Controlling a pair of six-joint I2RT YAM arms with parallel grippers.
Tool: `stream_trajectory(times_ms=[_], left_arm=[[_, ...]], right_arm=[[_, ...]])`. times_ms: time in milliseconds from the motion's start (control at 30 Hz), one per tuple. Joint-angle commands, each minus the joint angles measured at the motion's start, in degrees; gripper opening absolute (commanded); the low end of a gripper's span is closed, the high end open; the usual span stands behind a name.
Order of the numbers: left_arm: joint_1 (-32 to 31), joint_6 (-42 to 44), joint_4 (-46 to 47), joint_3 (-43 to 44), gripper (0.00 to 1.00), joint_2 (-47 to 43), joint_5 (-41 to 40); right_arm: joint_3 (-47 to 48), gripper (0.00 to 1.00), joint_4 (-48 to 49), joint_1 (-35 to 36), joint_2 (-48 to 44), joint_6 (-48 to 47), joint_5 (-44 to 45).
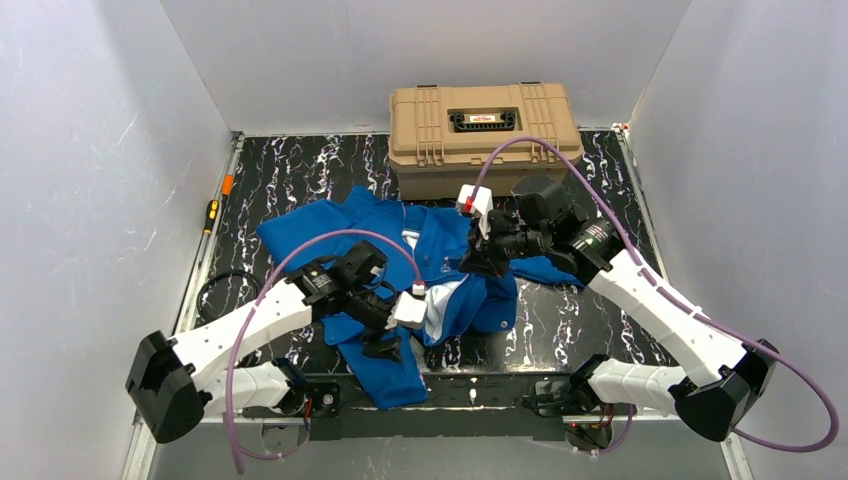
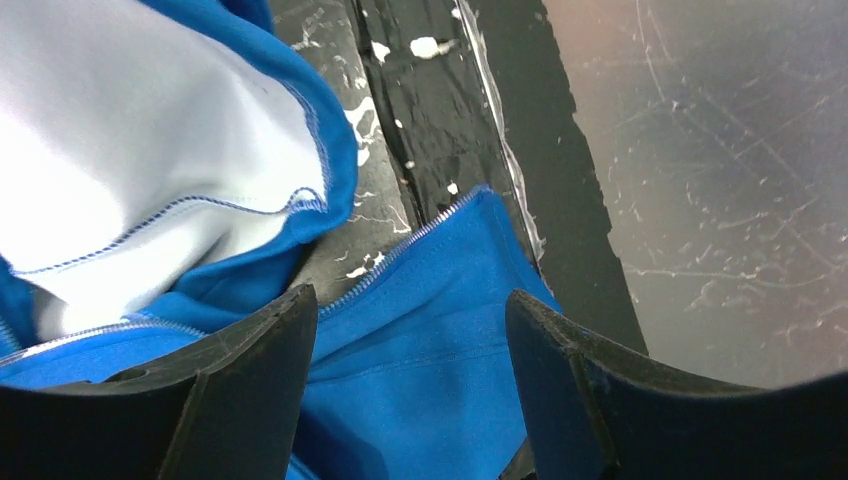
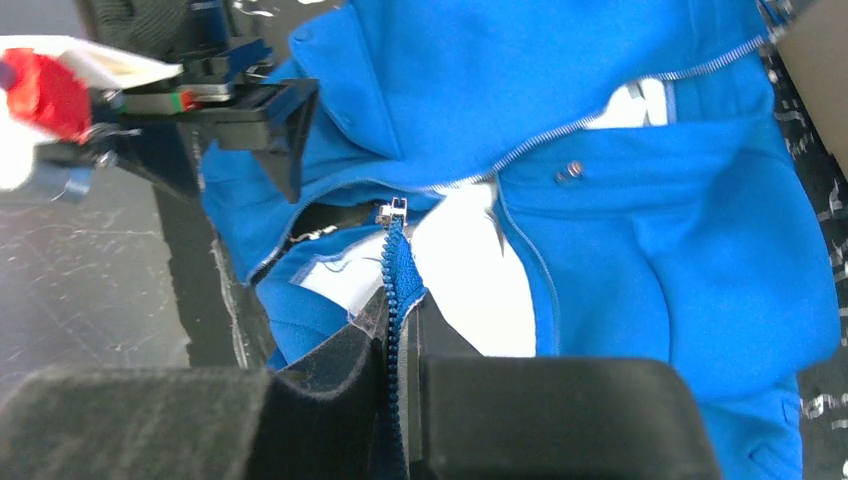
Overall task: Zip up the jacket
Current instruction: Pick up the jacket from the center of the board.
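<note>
The blue jacket [image 1: 330, 235] lies crumpled and unzipped on the black marbled table, its pale lining [image 2: 130, 170] turned out. My left gripper [image 1: 383, 348] hangs open over the jacket's near hem. In the left wrist view blue fabric and a zipper strip [image 2: 420, 235] lie between and below its spread fingers [image 2: 260, 360], ungripped. My right gripper [image 3: 400, 320] is shut on the jacket's zipper edge, and the blue zipper teeth run up from its jaws to a small metal slider [image 3: 392, 212]. In the top view the right gripper [image 1: 470, 265] sits at the jacket's right side.
A tan hard case [image 1: 485, 135] stands at the back, right behind the right arm. A screwdriver [image 1: 211, 213] lies along the left table edge, with a dark cable loop [image 1: 215, 290] nearer. White walls close three sides. Bare metal [image 2: 720, 200] borders the table's near edge.
</note>
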Motion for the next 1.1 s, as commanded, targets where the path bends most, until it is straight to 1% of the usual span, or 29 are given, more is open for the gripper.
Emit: stream_trajectory(times_ms=[0, 200, 367, 433, 467, 533, 667, 700, 767, 833, 867, 933, 1000, 1067], left_arm=[[-3.63, 7.44, -0.38, -2.76, 0.67, 2.67, -1.20], [-9.97, 12.51, -0.53, -8.41, 0.67, 2.55, -4.09], [-12.52, 11.80, 2.18, -11.26, 0.67, 2.99, -7.02], [-13.80, 11.84, 3.04, -11.89, 0.64, 3.18, -8.58], [-14.03, 11.91, 3.64, -12.05, 0.58, 3.34, -8.98], [-14.27, 11.03, 5.10, -12.26, 0.43, 3.68, -10.41], [-14.32, 7.47, 8.27, -12.80, 0.00, 3.60, -15.94], [-14.32, 6.03, 9.98, -12.96, 0.00, 3.11, -18.37], [-14.01, 5.74, 10.87, -12.23, 0.00, 1.81, -22.92], [-11.57, 5.47, 11.76, -10.67, 0.00, 0.67, -27.02], [-9.26, 5.88, 11.47, -9.28, 0.00, 0.32, -27.56], [-3.28, 8.02, 9.18, -5.25, 0.00, 0.10, -26.18], [2.50, 11.69, 6.27, -0.87, 0.00, -0.08, -24.37], [7.32, 20.30, 3.16, 1.43, 0.00, 0.01, -23.30]], right_arm=[[-3.63, 0.01, 5.68, -2.10, -2.18, 3.24, 6.17], [-4.82, 0.01, 6.21, -5.97, -1.97, 3.72, 5.49], [-6.89, 0.01, 8.57, -6.99, -2.17, 4.94, 5.08], [-6.71, 0.01, 8.88, -7.02, -1.76, 5.36, 4.79], [-6.50, 0.01, 8.97, -7.02, -1.69, 5.74, 4.74], [-6.52, 0.01, 10.46, -7.02, -1.66, 6.84, 4.65], [-6.74, 0.01, 11.94, -7.02, -1.73, 8.35, 4.50], [-6.61, 0.01, 12.03, -7.02, -1.64, 8.58, 4.57], [-6.35, 0.01, 12.28, -7.02, -1.52, 8.92, 4.66], [-6.15, 0.01, 12.40, -7.02, -1.42, 8.88, 5.26], [-6.08, 0.01, 12.40, -7.02, -1.30, 8.58, 5.71], [-5.89, 0.01, 12.40, -7.02, -0.76, 7.85, 6.47], [-5.63, 0.01, 12.49, -7.02, 0.04, 7.40, 7.09], [-5.35, 0.01, 12.64, -7.10, 0.69, 6.93, 7.78]])
